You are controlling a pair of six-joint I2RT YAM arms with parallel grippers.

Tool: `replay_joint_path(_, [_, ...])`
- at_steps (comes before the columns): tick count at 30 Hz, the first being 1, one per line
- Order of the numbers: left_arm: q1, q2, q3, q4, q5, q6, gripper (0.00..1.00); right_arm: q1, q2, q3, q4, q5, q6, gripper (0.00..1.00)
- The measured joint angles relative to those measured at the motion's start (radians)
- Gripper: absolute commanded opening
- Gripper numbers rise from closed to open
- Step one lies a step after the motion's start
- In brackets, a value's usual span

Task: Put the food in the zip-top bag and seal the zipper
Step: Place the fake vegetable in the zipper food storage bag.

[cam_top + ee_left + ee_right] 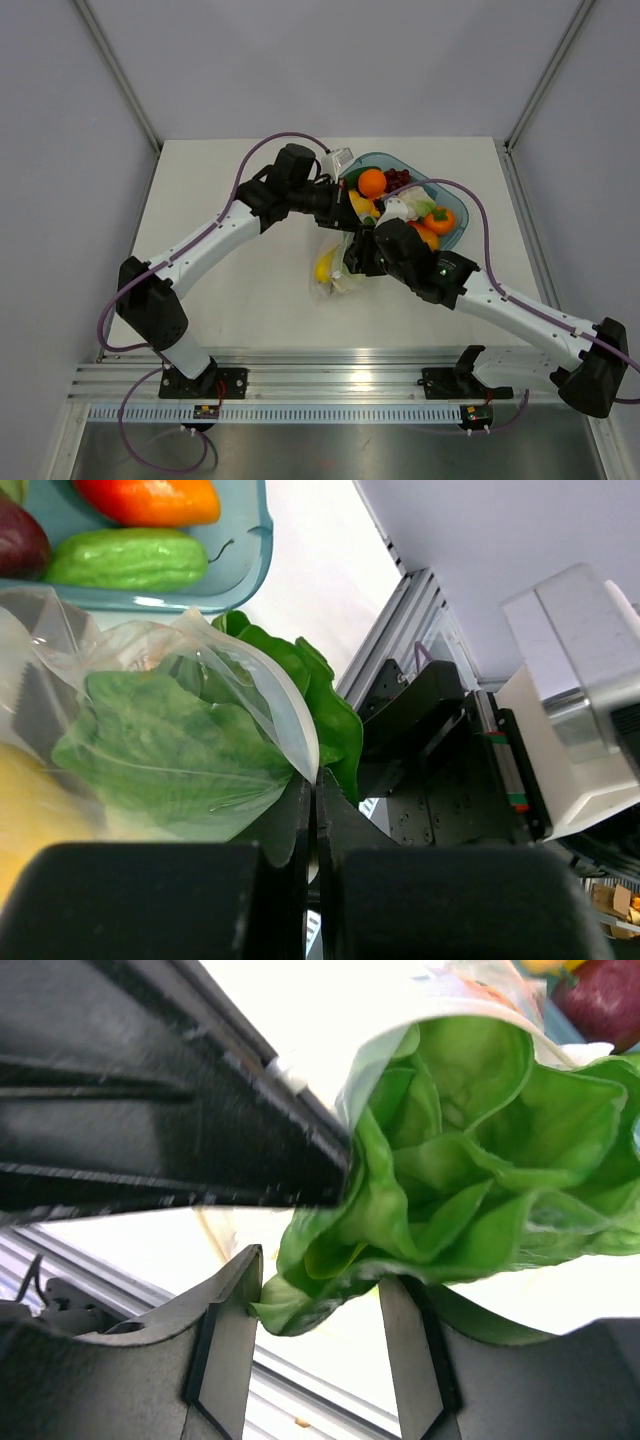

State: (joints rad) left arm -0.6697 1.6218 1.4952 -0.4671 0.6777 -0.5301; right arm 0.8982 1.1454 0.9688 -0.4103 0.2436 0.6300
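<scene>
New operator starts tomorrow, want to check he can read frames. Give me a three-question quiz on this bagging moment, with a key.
1. True or false: the lettuce lies wholly inside the zip-top bag.
2. What do the left fingers pinch? A) the bag's film B) the cucumber C) the teal tray
3. Fill in: the yellow food lying inside the bag is the ____.
Key: 1 false, its leaves stick out of the bag's mouth. 2 A. 3 banana.
</scene>
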Motion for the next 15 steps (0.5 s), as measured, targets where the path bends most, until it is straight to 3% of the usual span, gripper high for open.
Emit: replay_joint_path(15, [0.012,-0.005,-0.016,0.065,0.030,-0.040,0.00,0.000,-0.090,0.037,-0.072,0.000,-0.006,0.63])
